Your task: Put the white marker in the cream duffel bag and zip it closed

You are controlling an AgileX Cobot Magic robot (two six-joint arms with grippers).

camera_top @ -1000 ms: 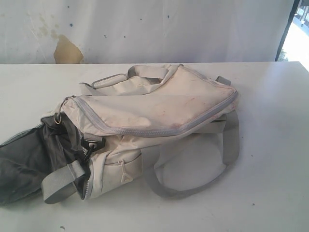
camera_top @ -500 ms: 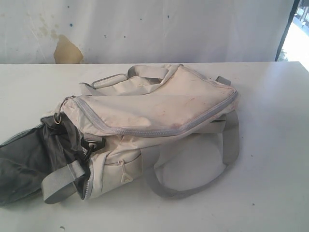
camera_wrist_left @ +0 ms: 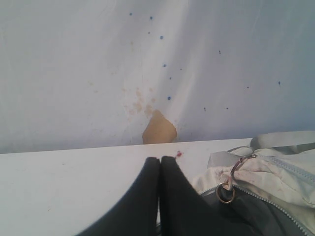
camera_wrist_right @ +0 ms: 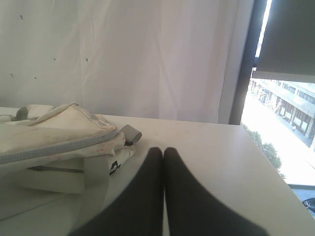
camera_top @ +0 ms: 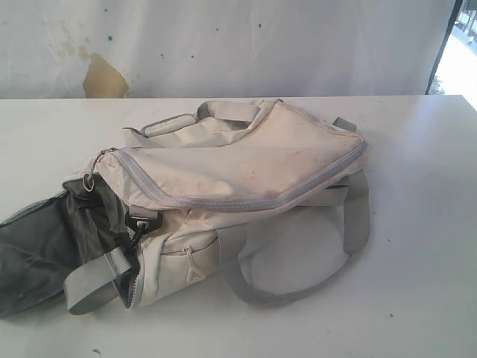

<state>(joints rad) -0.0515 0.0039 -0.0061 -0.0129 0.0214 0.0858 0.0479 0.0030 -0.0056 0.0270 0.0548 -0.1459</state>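
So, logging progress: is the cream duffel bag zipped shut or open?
Open. At one end the cream duffel bag gapes, its dark grey lining spilling onto the table.

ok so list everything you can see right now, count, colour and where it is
cream duffel bag: one, cream with faint reddish stains, lying mid-table, left end open
dark grey lining: one, dark grey, spilling from the bag's open left end
shoulder strap: one, grey, looped on the table at the bag's right end
metal ring: one, bronze, by the zip at the open end
white marker: none visible in any view
table: one, white, under the bag
backdrop: one, white with a tan patch, behind the table
window: one, bright, far right
left gripper: one, black, shut, beside the bag's open end
right gripper: one, black, shut, near the bag's other end
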